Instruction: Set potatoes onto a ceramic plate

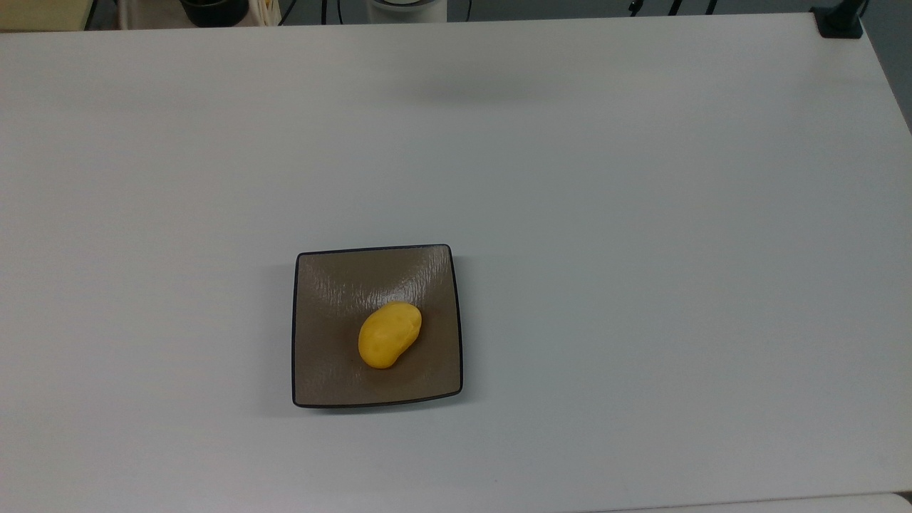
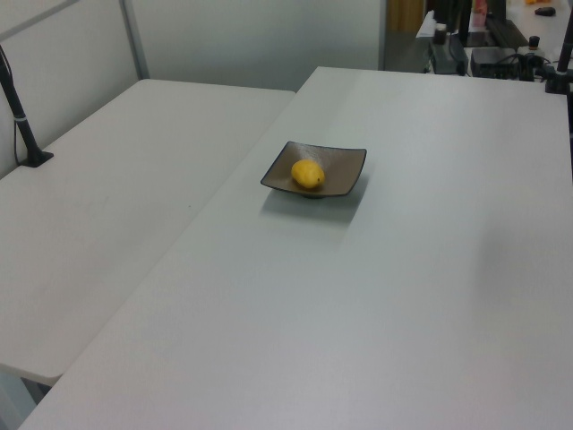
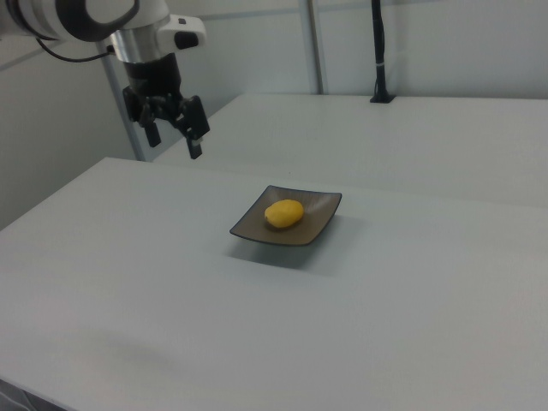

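Count: one potato [image 1: 389, 335], lying right of centre on one square brown plate [image 1: 328, 313] in the top view. End effector [image 3: 175, 141] hangs well apart, fingers spread, empty. White tabletop [image 1: 641, 214]; second table [image 2: 107, 206] adjoining; pale walls.

potato [image 1: 389, 334] lies on plate [image 1: 335, 285], seemingly off-centre.

The arm [image 3: 77, 17] is cut off by the right view's left and top edges, so nothing behind its last white links shows. The underside of the potato [image 1: 389, 334], where it meets the plate [image 1: 328, 356], is hidden in the top view. Along the top view's upper edge, a dark vessel [image 1: 214, 11] and a white cylinder [image 1: 406, 8] are cropped beyond identification. Items on the far desk [image 2: 501, 49] in the left view are too small to name.
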